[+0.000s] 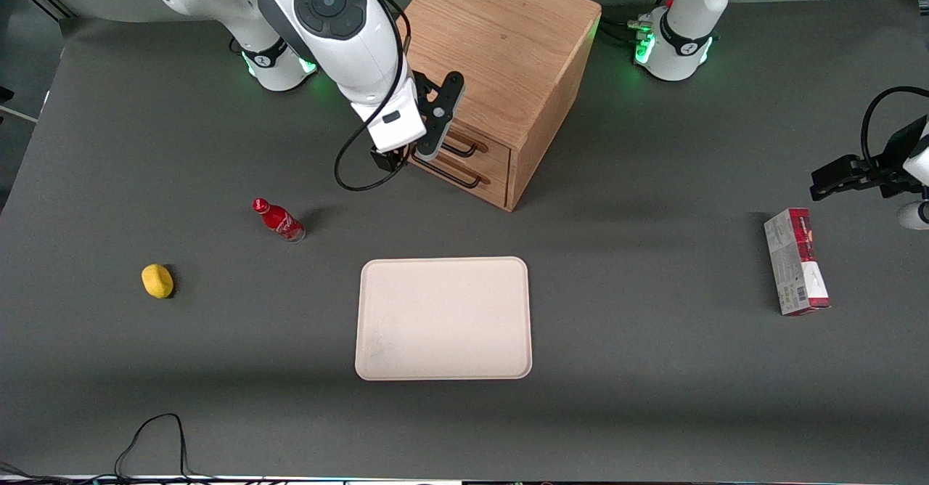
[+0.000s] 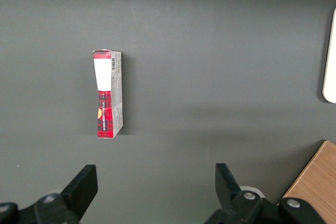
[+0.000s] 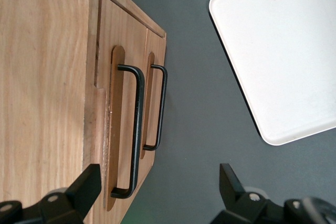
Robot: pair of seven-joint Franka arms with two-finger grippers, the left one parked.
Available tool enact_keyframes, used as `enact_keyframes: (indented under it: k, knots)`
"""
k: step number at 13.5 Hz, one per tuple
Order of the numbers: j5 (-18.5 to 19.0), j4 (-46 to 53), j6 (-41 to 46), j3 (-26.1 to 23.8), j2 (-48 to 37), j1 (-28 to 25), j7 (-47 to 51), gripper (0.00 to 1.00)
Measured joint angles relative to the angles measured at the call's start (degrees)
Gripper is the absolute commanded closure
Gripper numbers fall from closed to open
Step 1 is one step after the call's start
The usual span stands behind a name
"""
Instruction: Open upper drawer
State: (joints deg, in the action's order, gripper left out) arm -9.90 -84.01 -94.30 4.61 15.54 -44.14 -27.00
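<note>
Front view | hand (image 1: 403, 157) open before upper drawer (image 1: 485, 144) | grey table (image 1: 653, 369)

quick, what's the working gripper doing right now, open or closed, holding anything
Gripper: open, holding nothing, in front of the upper drawer, both fingers still well above its handle.

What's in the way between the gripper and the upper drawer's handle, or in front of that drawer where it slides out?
Nothing visible. The open gripper hangs just in front of the upper drawer, its handle unobstructed. The table in front is bare; the tray and red bottle lie nearer the front camera.
</note>
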Motion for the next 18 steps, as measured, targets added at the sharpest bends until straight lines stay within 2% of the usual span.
enact_keyframes:
  k: [8, 18]
  knots:
    - [-0.27, -4.58, -2.13, 0.00, -0.03, -0.20, 0.00, 0.00]
    - [-0.31, -12.22, -10.80, 0.20, -0.04, -1.87, 0.22, 0.00]
